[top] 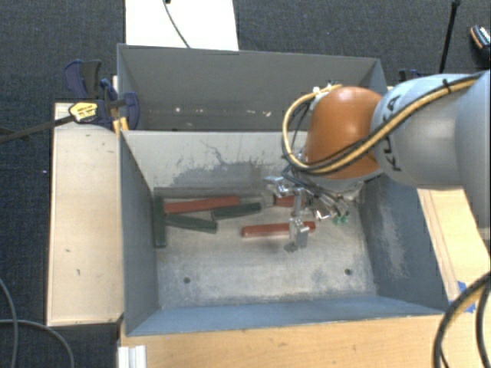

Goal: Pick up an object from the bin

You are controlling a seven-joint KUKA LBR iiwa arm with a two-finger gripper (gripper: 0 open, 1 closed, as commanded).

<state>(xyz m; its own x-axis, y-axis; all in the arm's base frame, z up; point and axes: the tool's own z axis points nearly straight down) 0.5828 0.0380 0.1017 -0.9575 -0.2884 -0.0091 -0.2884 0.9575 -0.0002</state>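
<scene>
In the camera view we find the jaws low at the right end of the short red-brown bar (263, 231) on the floor of the grey metal bin (253, 280), spread or pinching we cannot tell, so we judge the grasp in hand, needing a sure closure before lifting.
</scene>
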